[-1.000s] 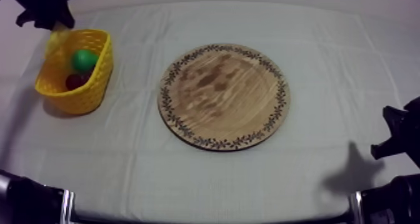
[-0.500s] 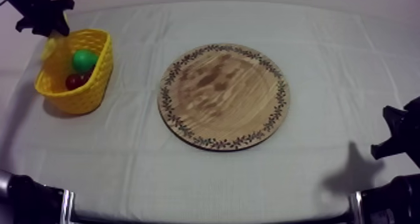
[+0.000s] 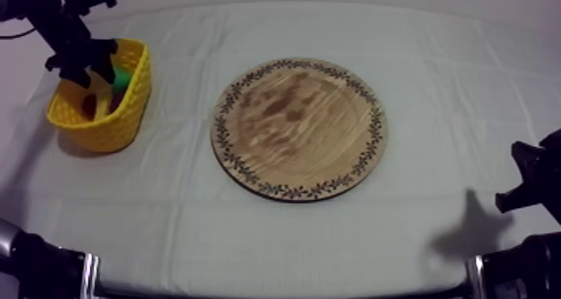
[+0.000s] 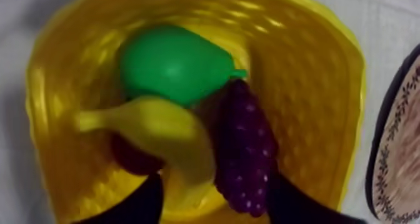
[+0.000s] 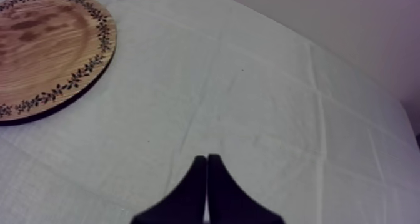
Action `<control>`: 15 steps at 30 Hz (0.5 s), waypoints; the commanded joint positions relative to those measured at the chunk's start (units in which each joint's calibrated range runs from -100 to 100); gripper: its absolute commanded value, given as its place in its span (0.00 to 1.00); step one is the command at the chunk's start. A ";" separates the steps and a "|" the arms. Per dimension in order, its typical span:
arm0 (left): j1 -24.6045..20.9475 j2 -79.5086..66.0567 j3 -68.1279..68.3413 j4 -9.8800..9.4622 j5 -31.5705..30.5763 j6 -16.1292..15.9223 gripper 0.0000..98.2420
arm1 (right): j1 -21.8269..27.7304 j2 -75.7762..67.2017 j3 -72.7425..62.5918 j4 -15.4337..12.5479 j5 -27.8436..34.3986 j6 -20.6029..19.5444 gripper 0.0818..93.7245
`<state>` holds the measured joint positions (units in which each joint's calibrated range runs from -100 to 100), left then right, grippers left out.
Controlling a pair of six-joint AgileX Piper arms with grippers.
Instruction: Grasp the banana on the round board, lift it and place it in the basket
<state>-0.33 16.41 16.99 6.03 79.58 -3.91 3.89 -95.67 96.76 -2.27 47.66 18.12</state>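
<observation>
The yellow basket (image 3: 125,123) stands at the table's far left. My left gripper (image 3: 83,68) hangs just over its inside. In the left wrist view its fingers (image 4: 134,204) stand apart, open, above the basket (image 4: 312,64). The banana (image 4: 156,129) lies loose in there, across a small red fruit (image 4: 128,157), beside a green pear (image 4: 172,61) and purple grapes (image 4: 244,145). From above, a bit of the banana (image 3: 101,106) and the pear (image 3: 123,77) peek out beside the arm. My right gripper (image 5: 206,176) is shut to a narrow wedge over bare cloth.
The round wooden board (image 3: 298,129) lies bare at the table's middle; its rim (image 4: 400,151) edges in beside the basket, and it sits off beyond my right gripper (image 5: 44,45). My right arm (image 3: 526,181) rests low at the right edge.
My left gripper came down from high above the basket to just over its inside. The banana it held now lies among the other fruit. The right arm stayed still.
</observation>
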 commanded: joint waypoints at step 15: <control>1.07 -18.77 10.37 -0.67 -7.11 2.53 0.75 | 0.02 0.00 0.01 0.00 0.00 -0.02 0.00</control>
<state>0.75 2.56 25.09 5.27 73.81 -1.45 3.89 -95.67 96.76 -2.27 47.66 18.08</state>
